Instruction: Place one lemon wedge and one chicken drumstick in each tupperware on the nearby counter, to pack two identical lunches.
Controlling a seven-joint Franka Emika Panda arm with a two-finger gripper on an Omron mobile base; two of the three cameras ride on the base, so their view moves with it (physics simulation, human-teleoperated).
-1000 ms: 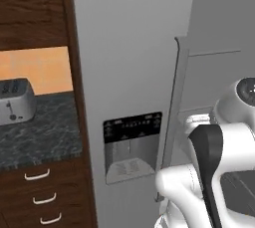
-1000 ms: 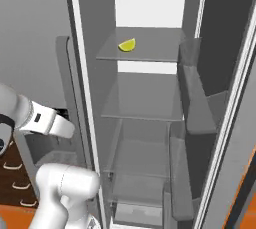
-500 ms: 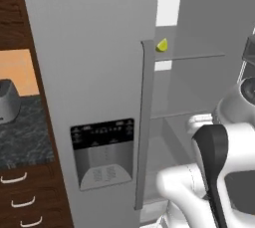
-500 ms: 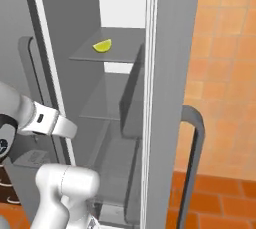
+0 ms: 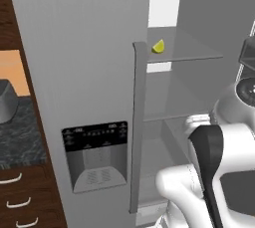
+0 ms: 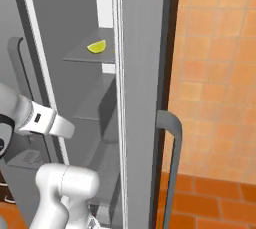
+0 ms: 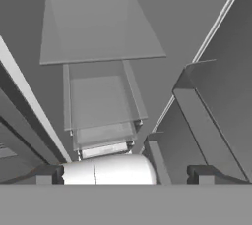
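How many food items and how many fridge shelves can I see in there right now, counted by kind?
lemon wedge: 1
chicken drumstick: 0 in sight
glass shelves in the open fridge: 2 clearly seen in the left base view
Total: 3 things counted

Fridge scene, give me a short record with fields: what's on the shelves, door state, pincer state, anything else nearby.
fridge: door open, interior shelves visible
lemon wedge: one, on the upper shelf; also seen at
other shelves: no food visible on the parts in view
left door: shut, with a dispenser panel and a long handle
pincer: open, nothing between its tips, facing the fridge interior
counter: dark marbled top left of the fridge, drawers below
floor: orange tiles
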